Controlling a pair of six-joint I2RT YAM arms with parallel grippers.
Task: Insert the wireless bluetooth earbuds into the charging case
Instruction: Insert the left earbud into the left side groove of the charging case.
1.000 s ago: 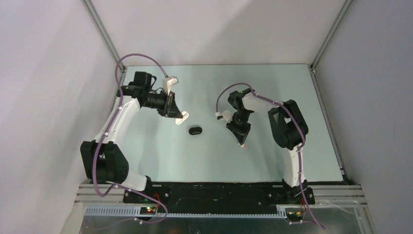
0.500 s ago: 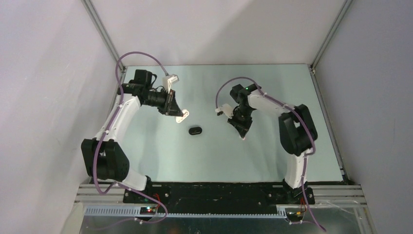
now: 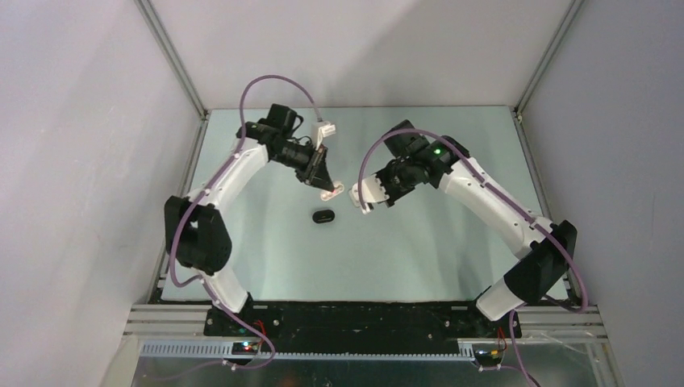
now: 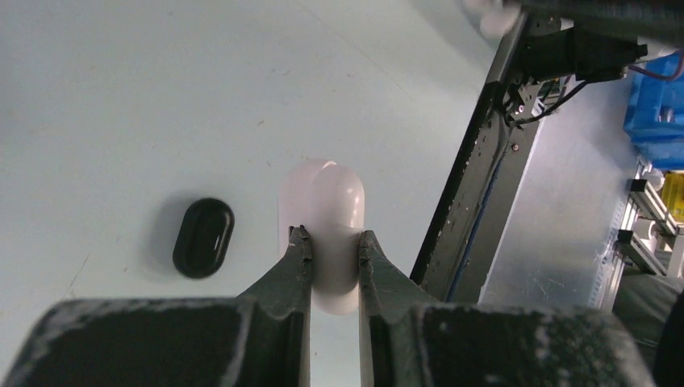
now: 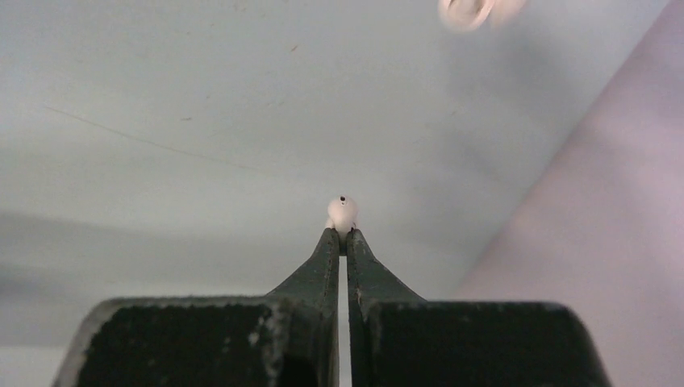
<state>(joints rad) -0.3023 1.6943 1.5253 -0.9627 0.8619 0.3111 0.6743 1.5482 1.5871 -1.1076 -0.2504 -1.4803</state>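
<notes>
The right gripper is seen with its jaws pressed together at the tips, and a small white rounded earbud is pinched between them, projecting just past their ends. A dark dot is noted on the bud's outer face. The bud is held in the air, clear of the pale greenish table. The left gripper is clamped across the lower part of a white glossy oval charging case, which is likewise carried above the table. Two rounded white halves are seen, one just behind the other; whether the lid stands open cannot be settled from the wrist view. In the overhead view the two grippers are found near each other over the middle of the table, not touching. In the right wrist view the white case is registered only as a blur at the top edge, apart from the bud. A black oval pebble-like case is recorded lying flat on the table, just on the near side of the left gripper, untouched.
</notes>
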